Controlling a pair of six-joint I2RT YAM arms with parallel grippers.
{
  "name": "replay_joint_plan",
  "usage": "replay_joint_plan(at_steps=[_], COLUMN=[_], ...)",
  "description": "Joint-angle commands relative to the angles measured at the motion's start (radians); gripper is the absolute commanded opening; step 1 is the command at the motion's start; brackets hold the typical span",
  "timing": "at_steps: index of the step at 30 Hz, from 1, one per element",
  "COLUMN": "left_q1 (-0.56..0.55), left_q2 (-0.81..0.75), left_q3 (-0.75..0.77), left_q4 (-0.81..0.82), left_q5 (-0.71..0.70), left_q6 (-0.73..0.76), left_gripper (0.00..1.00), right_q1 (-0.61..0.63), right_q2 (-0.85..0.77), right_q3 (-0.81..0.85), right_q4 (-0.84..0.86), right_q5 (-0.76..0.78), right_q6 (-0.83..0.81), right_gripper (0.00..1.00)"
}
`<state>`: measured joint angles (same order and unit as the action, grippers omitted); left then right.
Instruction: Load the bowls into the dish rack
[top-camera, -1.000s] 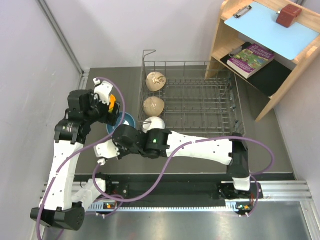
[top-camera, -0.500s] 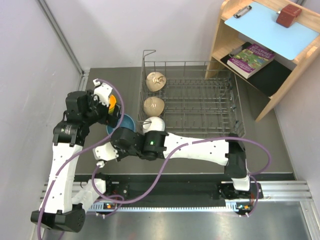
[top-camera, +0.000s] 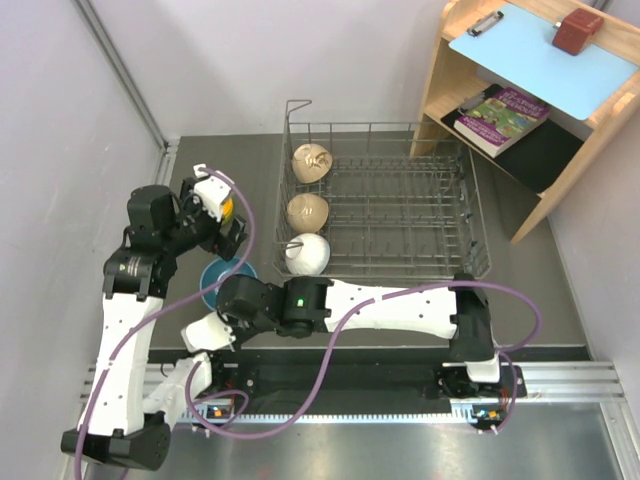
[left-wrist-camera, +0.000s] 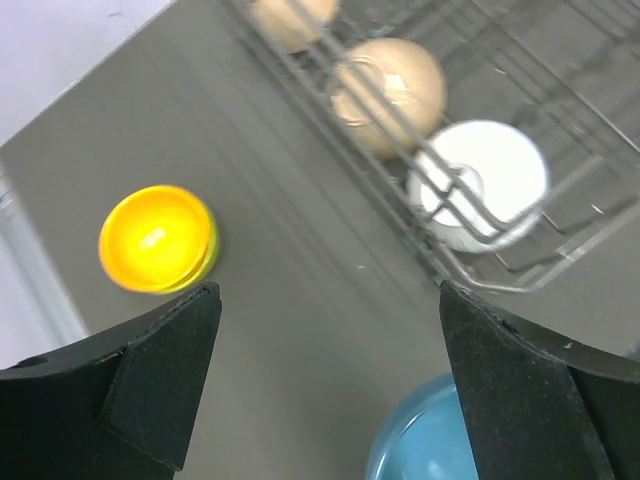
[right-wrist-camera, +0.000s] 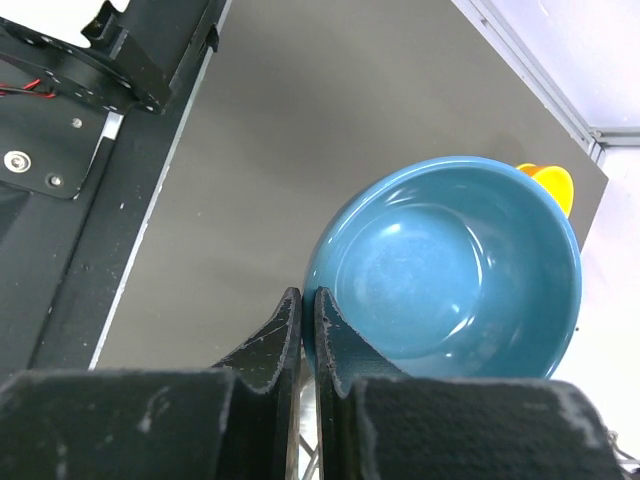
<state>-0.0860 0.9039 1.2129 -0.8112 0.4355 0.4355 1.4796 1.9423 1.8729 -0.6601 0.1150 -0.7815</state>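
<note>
The right arm's fingers (right-wrist-camera: 285, 328) are clamped on the near rim of the blue bowl (right-wrist-camera: 450, 270). The bowl is outside the dish rack (top-camera: 470, 225), just off its front left corner over the table (top-camera: 530, 290) — lifted or resting, I can't tell. The left arm's fingers (left-wrist-camera: 165, 370) hang spread wide above, gripping nothing. A yellow bowl (left-wrist-camera: 157, 238) sits nearby on the table. Inside the rack, along its left wall, stand two tan bowls (top-camera: 311, 162) and a white bowl (top-camera: 308, 252).

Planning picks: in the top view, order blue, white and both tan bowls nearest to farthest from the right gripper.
1. Blue bowl, in the right gripper's fingers.
2. White bowl, rack's near end.
3. Middle tan bowl.
4. Far tan bowl.
</note>
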Motion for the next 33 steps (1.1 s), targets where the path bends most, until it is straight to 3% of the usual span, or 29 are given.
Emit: replay_joint_plan(at_steps=[1, 4, 12, 22, 33], left_q1=[-0.001, 0.0, 0.002, 0.018, 0.054], left_q2=[-0.042, -0.024, 0.033, 0.075, 0.113], left_q3=[-0.006, 0.007, 0.016, -0.016, -0.004], left_q4=[0.182, 0.273, 0.38, 0.389, 0.383], left_q5=[-0.186, -0.399, -0.555, -0.581, -0.598], left_q6=[-0.098, -0.155, -0.201, -0.165, -0.156], left_gripper=[0.97, 0.98, 0.99, 0.99, 0.99], right_q1=[-0.001, -0.001, 0.001, -0.045, -0.295], right_q2=[0.014, 0.004, -0.069, -0.154, -0.324], right_q3=[0.032, 0.04, 0.071, 0.178, 0.241], right_q4=[0.017, 0.004, -0.059, -0.11, -0.056], right_q5=[-0.026, -0.07, -0.259, -0.422, -0.652], right_q6=[0.019, 0.057, 0.177, 0.255, 0.384], right_gripper=[0.0, 0.0, 0.0, 0.0, 0.0])
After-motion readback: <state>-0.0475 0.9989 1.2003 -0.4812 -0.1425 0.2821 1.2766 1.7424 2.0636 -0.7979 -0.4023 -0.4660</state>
